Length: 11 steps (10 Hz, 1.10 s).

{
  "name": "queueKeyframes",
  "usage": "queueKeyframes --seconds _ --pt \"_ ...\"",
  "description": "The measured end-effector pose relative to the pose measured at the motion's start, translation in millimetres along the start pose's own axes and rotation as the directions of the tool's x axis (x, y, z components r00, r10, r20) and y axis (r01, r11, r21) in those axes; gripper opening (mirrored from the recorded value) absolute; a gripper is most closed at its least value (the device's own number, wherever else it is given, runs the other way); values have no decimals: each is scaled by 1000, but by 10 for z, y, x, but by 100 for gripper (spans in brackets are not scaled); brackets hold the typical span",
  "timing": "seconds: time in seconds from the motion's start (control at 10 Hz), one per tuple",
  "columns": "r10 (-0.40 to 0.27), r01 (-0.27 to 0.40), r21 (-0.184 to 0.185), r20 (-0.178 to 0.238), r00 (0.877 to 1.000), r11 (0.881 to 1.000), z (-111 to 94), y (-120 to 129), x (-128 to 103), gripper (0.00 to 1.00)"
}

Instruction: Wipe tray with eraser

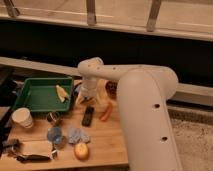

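The dark green tray [25, 95] lies at the left of the wooden table, with a yellow piece [61, 93] inside it near its right wall. The eraser [88, 116], a small black block, lies on the table just right of the tray's front corner. My gripper [85, 98] hangs from the white arm [92, 70] by the tray's right edge, just above and behind the eraser. It holds nothing that I can see.
An orange-red stick [105, 114] lies right of the eraser. A dark bowl [111, 89] sits behind it. A white cup [22, 118], a small can [52, 118], blue objects [65, 135] and an orange fruit [81, 150] stand along the front.
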Motion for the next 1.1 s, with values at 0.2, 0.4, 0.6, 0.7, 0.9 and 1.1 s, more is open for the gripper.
queueKeyframes --seconds 0.2,0.4,0.6,0.7,0.9,1.1 --pt "41 -41 7 -15 999 999 115 -166 -93 80" --pt "53 -53 4 -34 998 999 223 -174 -104 80" --pt "59 -59 -2 -61 996 998 336 -191 -103 80" --pt "58 -58 -4 -70 996 998 363 -186 -93 80" --pt "45 -46 -7 -86 995 999 418 -124 -59 80" --pt "38 -39 -7 -92 995 999 453 -111 -38 70"
